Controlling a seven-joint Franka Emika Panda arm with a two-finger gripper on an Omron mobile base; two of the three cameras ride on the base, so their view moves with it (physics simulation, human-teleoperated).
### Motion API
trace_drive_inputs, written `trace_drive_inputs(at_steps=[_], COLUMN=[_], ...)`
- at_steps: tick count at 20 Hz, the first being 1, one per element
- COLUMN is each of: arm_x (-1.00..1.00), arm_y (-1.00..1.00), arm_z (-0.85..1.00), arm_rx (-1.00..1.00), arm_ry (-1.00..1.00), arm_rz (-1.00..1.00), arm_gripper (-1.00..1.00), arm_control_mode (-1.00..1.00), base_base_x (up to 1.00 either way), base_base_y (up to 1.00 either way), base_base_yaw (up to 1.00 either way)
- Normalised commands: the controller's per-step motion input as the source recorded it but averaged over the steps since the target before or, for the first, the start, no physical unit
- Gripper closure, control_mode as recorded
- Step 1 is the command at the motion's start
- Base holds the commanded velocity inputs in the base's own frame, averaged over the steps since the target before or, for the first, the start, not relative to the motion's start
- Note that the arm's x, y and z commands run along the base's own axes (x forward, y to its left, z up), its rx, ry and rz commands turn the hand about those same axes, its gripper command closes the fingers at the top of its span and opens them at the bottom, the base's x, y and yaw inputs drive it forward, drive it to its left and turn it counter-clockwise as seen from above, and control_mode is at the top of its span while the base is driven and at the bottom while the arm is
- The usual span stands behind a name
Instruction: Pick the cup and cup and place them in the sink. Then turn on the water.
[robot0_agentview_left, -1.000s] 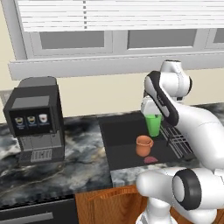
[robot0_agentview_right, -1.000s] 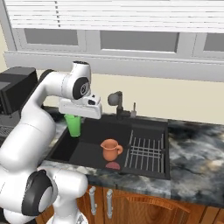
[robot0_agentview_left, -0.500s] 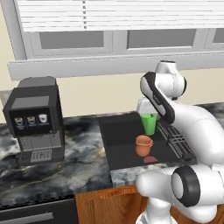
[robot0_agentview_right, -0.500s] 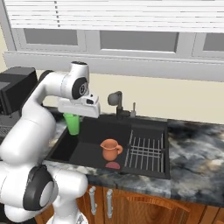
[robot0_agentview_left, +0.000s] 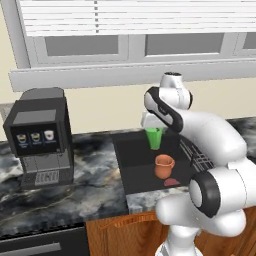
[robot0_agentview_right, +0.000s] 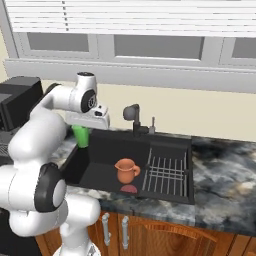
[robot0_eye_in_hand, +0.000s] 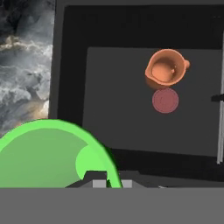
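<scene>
Holding: we have the green cup (robot0_agentview_left: 154, 137) pinched by its rim in the gripper (robot0_eye_in_hand: 108, 175), fingers closed on the cup wall, the cup hanging upright below the hand.
Left of the hand: the marble counter (robot0_eye_in_hand: 26, 65) lies to the left in the hand view; the cup's mouth fills the lower left there, overlapping the basin's left edge.
Below and right: the sink (robot0_agentview_right: 102, 172) spreads under and to the right of the cup; in both base views the cup hangs over the basin's rear left part, above the floor, not resting on it.
Neighbour: the brown jug (robot0_agentview_right: 126, 171) stands mid-basin with a reddish drain disc (robot0_eye_in_hand: 165, 100) just beside it, both well apart from our cup.
Axis: the cup's long axis is vertical, so we judge a straight lowering suits.
Far right: the wire rack (robot0_agentview_right: 167, 174) and the faucet (robot0_agentview_right: 132, 114) sit beyond the jug; no water runs.
Second cup: we cannot place it from these views.
</scene>
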Motion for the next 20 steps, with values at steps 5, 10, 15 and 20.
trace_drive_inputs(at_steps=[5, 10, 15, 20], arm_x=[0.36, 0.24, 0.17, 0.1], arm_y=[0.0, 0.04, 0.1, 0.14], arm_z=[-0.42, -0.46, -0.45, -0.39], arm_rx=[0.0, 0.0, 0.0, 0.0], arm_ry=[-0.02, -0.01, -0.02, -0.01], arm_rz=[0.0, 0.0, 0.0, 0.0], arm_gripper=[1.0, 1.0, 1.0, 1.0], arm_control_mode=[-1.0, -1.0, -1.0, -1.0], base_base_x=[0.0, 0.0, 0.0, 0.0], base_base_y=[0.0, 0.0, 0.0, 0.0], base_base_yaw=[0.0, 0.0, 0.0, 0.0])
